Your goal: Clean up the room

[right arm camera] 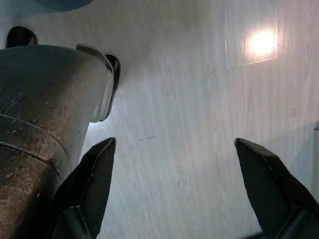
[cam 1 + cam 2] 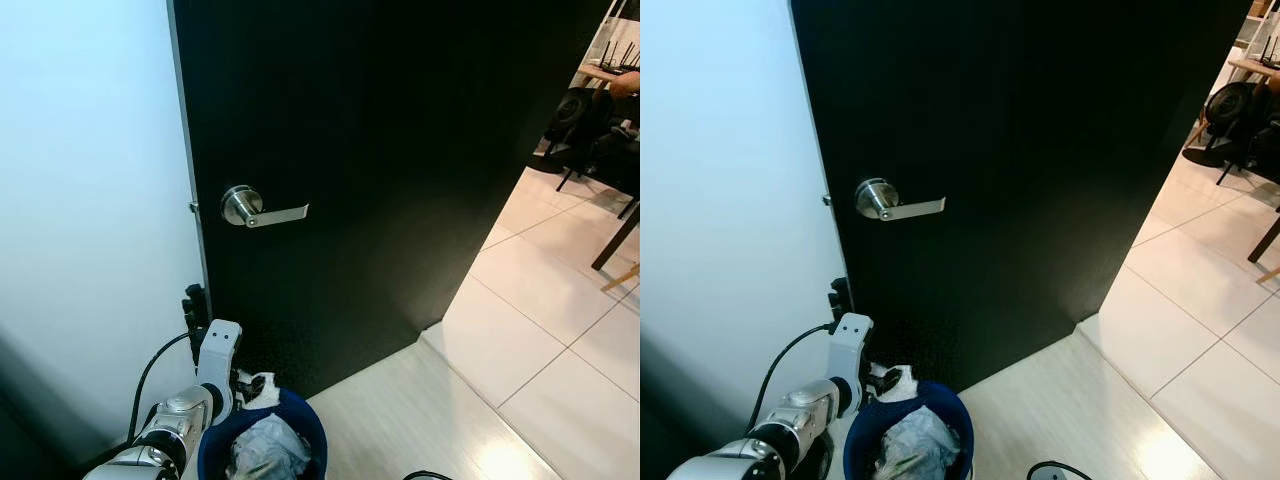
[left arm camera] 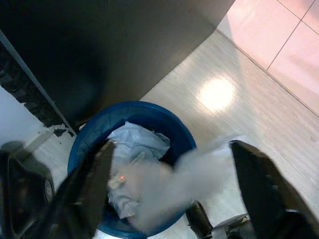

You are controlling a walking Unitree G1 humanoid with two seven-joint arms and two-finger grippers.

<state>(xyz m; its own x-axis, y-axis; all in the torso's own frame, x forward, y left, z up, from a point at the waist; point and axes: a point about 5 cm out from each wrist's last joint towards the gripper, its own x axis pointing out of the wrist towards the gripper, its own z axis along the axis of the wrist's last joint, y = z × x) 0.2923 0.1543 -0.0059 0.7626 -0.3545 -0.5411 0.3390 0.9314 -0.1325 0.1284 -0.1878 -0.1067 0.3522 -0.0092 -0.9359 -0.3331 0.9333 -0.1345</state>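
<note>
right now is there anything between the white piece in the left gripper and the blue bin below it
Nothing visible. The left gripper has a white scrap between its fingers directly above the open blue bin, which already holds crumpled trash.

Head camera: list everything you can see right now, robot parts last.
Door: one, black, standing open ahead.
Door handle: one, silver lever, on the door.
Wall: one, white, left of the door.
Bin: one, blue, on the floor below the handle.
Crumpled waste: pale, grey-white, inside the bin.
Floor: pale wood planks near the bin, white tiles beyond the door.
Chairs: dark, far right in the next room.
Person: one, partly seen, far right.
Left gripper: open, over the bin, a blurred pale scrap between its fingers.
Right gripper: open, above bare floor.
</note>
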